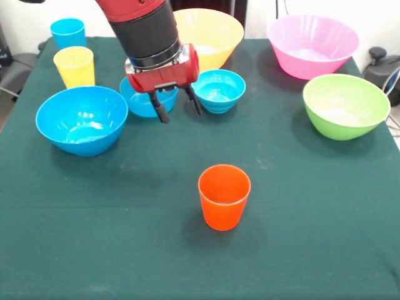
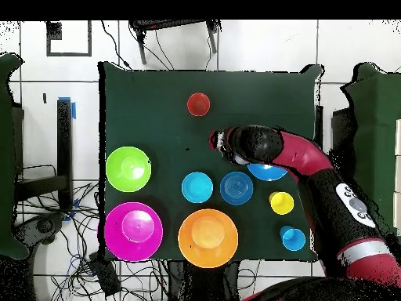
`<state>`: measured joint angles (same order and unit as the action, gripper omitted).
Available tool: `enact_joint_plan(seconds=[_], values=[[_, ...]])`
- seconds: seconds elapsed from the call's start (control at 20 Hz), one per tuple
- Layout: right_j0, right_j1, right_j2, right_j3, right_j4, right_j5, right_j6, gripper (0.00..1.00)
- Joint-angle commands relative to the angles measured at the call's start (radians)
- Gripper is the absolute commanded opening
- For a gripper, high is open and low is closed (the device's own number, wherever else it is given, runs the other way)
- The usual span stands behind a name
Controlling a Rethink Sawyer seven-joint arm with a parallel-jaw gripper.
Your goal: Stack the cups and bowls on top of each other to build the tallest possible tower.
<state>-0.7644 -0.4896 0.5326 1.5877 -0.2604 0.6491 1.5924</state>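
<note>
Gripper (image 1: 177,106) hangs empty with jaws spread, above bare cloth in front of the small blue bowls (image 1: 217,90); the orange-red cup (image 1: 224,196) stands upright toward 5 o'clock, alone on the surface (image 1: 325,212), well apart.

Table (image 1: 325,250), dark green cloth top. On it, all upright and apart from one another:
- orange-red cup (image 1: 224,196), alone toward one edge
- yellow cup (image 1: 74,66)
- sky-blue cup (image 1: 67,32)
- large yellow-orange bowl (image 1: 215,34)
- large pink bowl (image 1: 312,45)
- green bowl (image 1: 345,104)
- medium blue bowl (image 1: 81,119)
- two small blue bowls (image 1: 218,90), side by side mid-table
</note>
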Motion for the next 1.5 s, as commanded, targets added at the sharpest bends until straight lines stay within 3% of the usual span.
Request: enact_joint_plan(seconds=[0.05, 0.15, 0.3, 0.85, 1.25, 1.5], values=[[0.048, 0.04, 0.012, -0.045, -0.103, 0.061, -0.129, 1.0], [0.087, -0.001, -0.033, -0.063, -0.135, 0.1, -0.117, 1.0], [0.082, -0.041, -0.031, -0.053, -0.127, 0.122, -0.108, 1.0], [0.086, -0.042, -0.039, -0.056, -0.153, 0.126, -0.089, 1.0], [0.058, 0.027, -0.052, -0.079, -0.139, 0.103, -0.06, 1.0], [0.041, 0.052, -0.043, -0.111, -0.153, 0.116, -0.113, 1.0]])
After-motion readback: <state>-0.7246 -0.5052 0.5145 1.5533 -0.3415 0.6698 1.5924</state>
